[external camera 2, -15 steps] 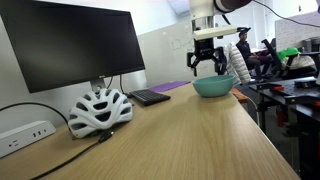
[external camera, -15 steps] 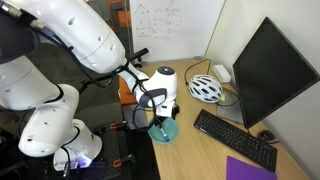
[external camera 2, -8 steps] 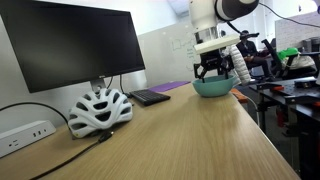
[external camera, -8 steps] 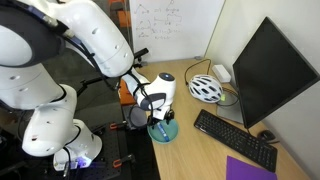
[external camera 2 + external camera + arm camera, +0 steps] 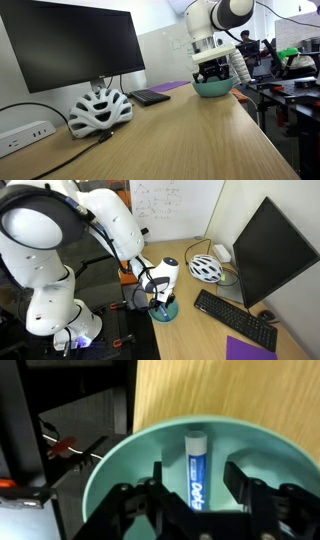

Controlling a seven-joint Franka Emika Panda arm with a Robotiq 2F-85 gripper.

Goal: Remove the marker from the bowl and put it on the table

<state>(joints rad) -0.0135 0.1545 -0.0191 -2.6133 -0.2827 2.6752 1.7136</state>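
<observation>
The teal-blue bowl sits at the edge of the light wood table; it also shows in both exterior views. The marker, whitish with a blue label, lies inside the bowl. My gripper is lowered into the bowl, open, with one finger on each side of the marker and a gap between each finger and it. In the exterior views the gripper hangs straight down into the bowl and the marker's blue label still shows in the first one.
A white bicycle helmet lies farther along the table. A keyboard, a monitor and a purple sheet stand beyond it. The table edge runs right beside the bowl.
My gripper has come down from above the bowl into it, and the arm has leaned over further. The bowl has not moved.
</observation>
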